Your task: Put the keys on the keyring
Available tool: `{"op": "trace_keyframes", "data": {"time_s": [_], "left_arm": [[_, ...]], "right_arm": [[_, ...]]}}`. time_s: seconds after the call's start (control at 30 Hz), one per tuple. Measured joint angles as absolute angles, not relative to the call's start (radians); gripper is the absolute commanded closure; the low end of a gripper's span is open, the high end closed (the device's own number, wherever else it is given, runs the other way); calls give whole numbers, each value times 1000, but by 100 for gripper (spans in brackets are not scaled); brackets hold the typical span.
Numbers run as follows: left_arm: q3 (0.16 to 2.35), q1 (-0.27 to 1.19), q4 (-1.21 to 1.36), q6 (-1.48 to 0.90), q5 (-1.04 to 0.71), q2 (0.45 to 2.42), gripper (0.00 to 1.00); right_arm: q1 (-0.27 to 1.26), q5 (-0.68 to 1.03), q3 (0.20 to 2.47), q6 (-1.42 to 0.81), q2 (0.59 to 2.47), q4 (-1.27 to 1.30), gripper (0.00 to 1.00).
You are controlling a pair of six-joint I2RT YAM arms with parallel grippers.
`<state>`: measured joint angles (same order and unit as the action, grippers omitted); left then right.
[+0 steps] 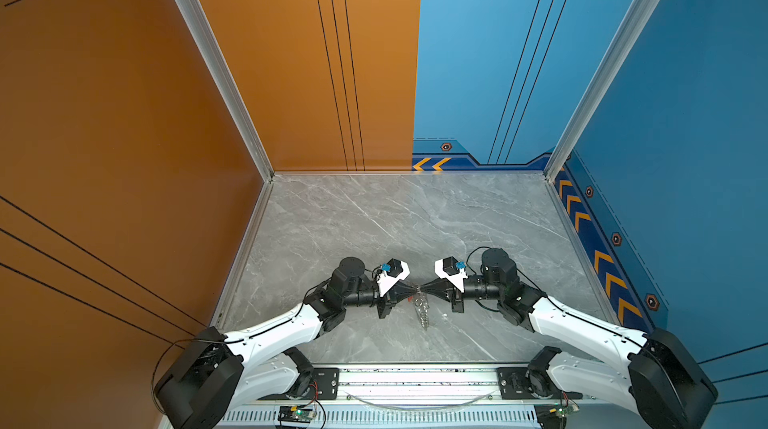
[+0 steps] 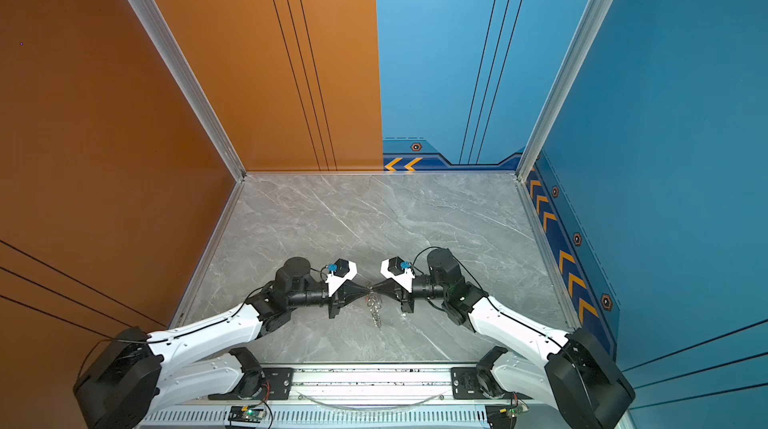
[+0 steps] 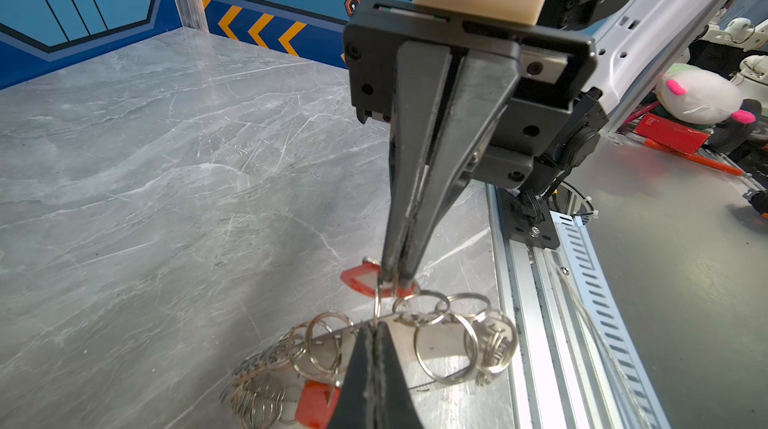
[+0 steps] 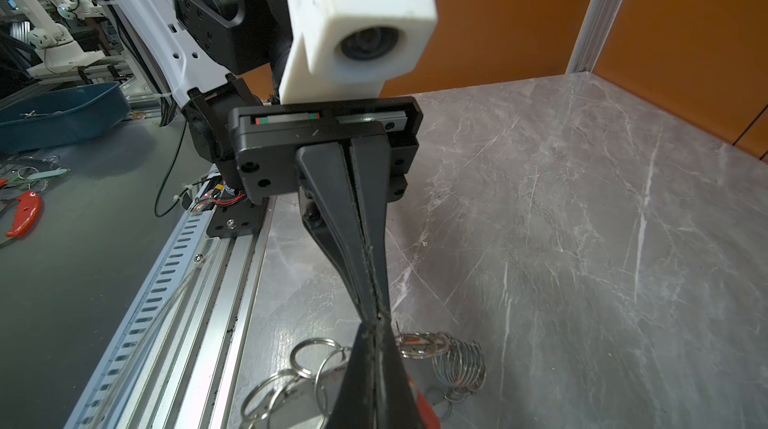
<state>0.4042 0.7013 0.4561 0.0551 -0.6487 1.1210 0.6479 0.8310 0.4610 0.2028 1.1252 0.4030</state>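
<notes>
In both top views my left gripper (image 1: 415,290) (image 2: 366,290) and right gripper (image 1: 424,290) (image 2: 374,290) meet tip to tip above the front middle of the table. The keyring (image 1: 422,311) (image 2: 376,314) hangs below them, clear of the table. In the left wrist view the left gripper (image 3: 376,326) is shut on one thin split ring (image 3: 377,302) of the keyring's flat band (image 3: 440,343). The right gripper (image 3: 395,281) (image 4: 376,326) is shut at that ring's far end, over a key's orange-red tag (image 3: 361,277). A second orange-red tag (image 3: 313,404) lies among the lower rings.
The grey marble table (image 1: 395,219) is walled in orange at the left and blue at the right. An aluminium rail (image 1: 415,381) runs along its front edge between the arm bases. A coil of bunched rings (image 4: 461,360) trails from the keyring.
</notes>
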Motion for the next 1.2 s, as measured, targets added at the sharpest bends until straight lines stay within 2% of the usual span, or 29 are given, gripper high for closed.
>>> {"op": "trace_keyframes", "data": {"time_s": [0.63, 1.2], "left_arm": [[417, 701, 453, 55, -663, 1139, 100], [417, 701, 454, 63, -627, 1133, 100]], "right_arm": [[635, 810, 461, 209, 1125, 407, 100], [635, 754, 467, 105, 1150, 430, 100]]}}
